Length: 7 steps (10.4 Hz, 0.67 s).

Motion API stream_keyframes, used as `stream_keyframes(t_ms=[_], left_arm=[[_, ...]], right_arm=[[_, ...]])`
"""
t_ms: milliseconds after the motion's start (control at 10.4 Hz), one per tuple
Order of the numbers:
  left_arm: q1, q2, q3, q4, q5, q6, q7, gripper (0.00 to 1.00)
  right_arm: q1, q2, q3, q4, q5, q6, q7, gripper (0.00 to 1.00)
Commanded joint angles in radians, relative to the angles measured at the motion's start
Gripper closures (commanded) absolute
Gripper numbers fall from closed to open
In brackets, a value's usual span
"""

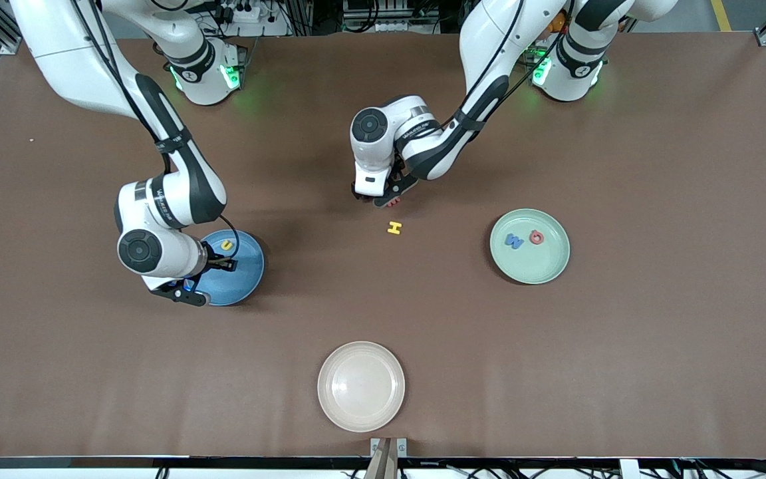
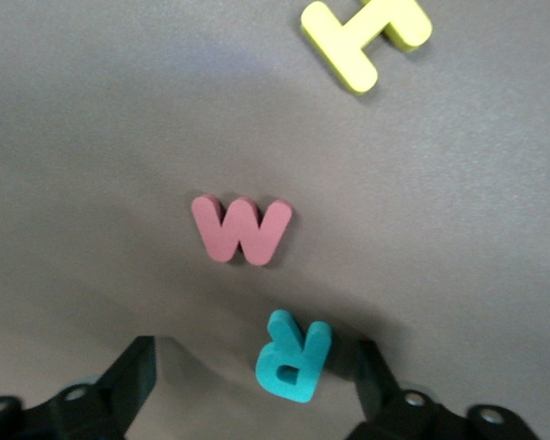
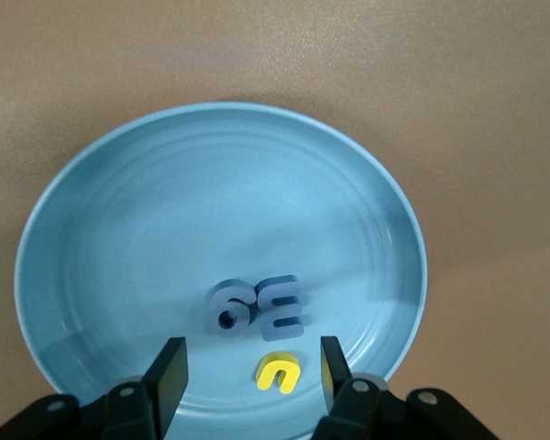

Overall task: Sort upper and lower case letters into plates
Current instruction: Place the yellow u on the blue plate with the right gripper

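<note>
My right gripper [image 1: 225, 261] hangs open low over the blue plate [image 1: 250, 266]. In the right wrist view a small yellow letter [image 3: 279, 373] lies on the plate [image 3: 211, 183] between my open right gripper's [image 3: 252, 378] fingers, touching neither. Two blue letters [image 3: 257, 306] lie beside it. My left gripper [image 1: 385, 197] is open low over the table's middle. In the left wrist view a teal R [image 2: 293, 356] lies between the open left gripper's [image 2: 257, 380] fingers, with a red W [image 2: 242, 229] and a yellow H [image 2: 367, 37] beside it. The mint plate [image 1: 529, 267] holds a blue W [image 1: 514, 241] and a red letter [image 1: 536, 237].
A cream-white plate [image 1: 361, 386] sits near the front camera's edge of the table. The yellow H [image 1: 394, 227] lies on bare brown table between the blue and mint plates, just nearer the front camera than the left gripper.
</note>
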Motion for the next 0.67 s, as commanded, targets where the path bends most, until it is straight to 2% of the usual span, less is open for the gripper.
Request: stream_keyframes(t_ms=[0, 96, 383, 574], left_arm=[[-0.004, 0.014, 0.001, 0.021, 0.017, -0.003, -0.024, 0.30], [-0.003, 0.014, 0.004, 0.026, 0.017, -0.003, -0.021, 0.35], [0.002, 0.013, 0.006, 0.028, 0.021, -0.003, -0.012, 0.42], [0.003, 0.013, 0.006, 0.032, 0.023, -0.003, -0.009, 0.54]], right_arm=[[-0.001, -0.010, 0.002, -0.002, 0.023, -0.006, -0.012, 0.34], [-0.001, -0.010, 0.002, -0.002, 0.024, -0.003, -0.010, 0.34], [0.025, -0.014, 0.013, 0.016, 0.029, -0.009, 0.011, 0.36], [0.056, -0.035, 0.034, 0.021, 0.029, -0.009, 0.025, 0.36]])
